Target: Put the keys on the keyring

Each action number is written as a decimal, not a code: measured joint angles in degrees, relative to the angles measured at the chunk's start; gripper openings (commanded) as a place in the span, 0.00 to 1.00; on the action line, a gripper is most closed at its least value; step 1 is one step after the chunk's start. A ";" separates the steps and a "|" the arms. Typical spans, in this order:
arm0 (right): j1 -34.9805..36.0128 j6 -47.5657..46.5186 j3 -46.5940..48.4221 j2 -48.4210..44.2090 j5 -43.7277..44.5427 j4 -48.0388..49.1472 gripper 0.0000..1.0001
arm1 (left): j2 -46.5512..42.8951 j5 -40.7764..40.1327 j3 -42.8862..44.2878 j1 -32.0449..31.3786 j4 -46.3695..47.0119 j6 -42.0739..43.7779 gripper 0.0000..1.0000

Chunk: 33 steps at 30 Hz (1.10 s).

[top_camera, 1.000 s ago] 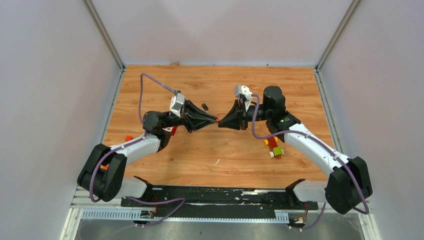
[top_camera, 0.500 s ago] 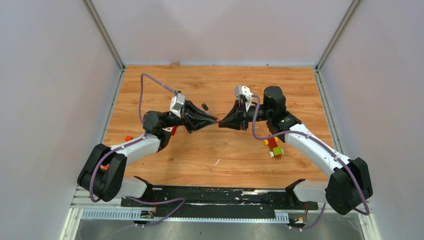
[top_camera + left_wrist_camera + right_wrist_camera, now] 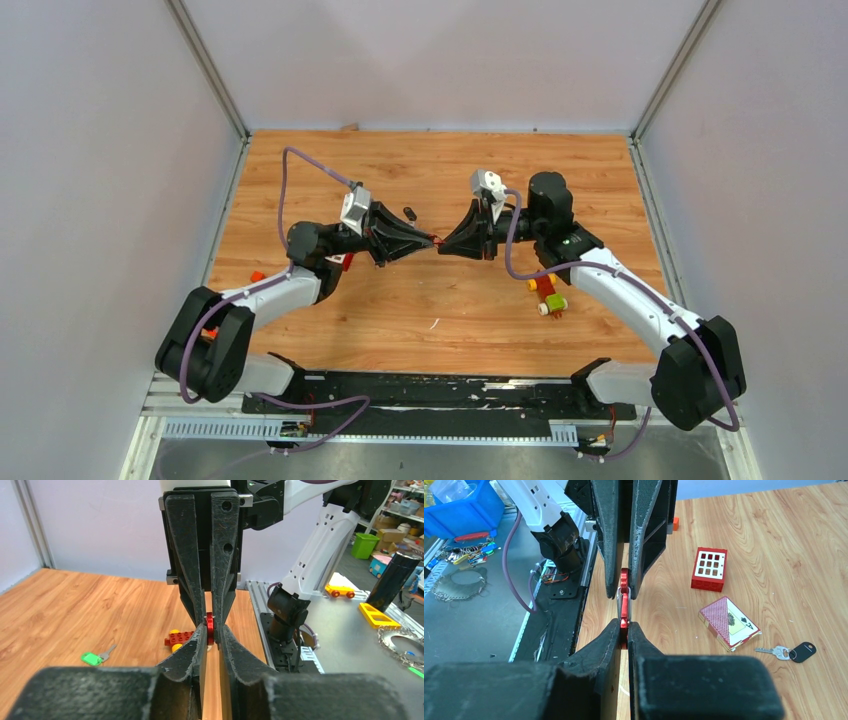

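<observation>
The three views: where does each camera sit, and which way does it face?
Top external: above and behind the bases, looking down at the table; both arms show.
Left wrist: on the left arm, facing the right pincer; own fingers below.
Right wrist: on the right arm, facing the left pincer; own fingers below.
Both wrist views share the red keyring, gripped from both sides.

The keyring (image 3: 623, 620) is red. The green-headed key (image 3: 91, 658) and the black-headed key (image 3: 802, 651) have silver blades. The counter (image 3: 430, 170) shows light wood grain; the box (image 3: 709, 569) is red with dark red squares in its white top.
</observation>
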 measured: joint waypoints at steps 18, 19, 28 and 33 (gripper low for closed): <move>-0.07 1.38 -0.92 0.07 0.11 1.81 0.00 | 1.99 -1.07 0.00 0.00 2.36 -2.25 0.10; -0.07 1.51 -0.94 0.09 0.13 1.97 0.00 | 2.03 -1.09 0.00 0.00 2.40 -2.40 0.10; -0.04 1.92 -0.96 0.20 0.37 2.67 0.01 | 2.25 -1.75 0.00 0.00 2.95 -3.04 0.00; 0.02 1.88 -1.31 0.24 0.61 3.13 0.05 | 2.25 -1.97 0.00 0.00 2.93 -3.17 0.00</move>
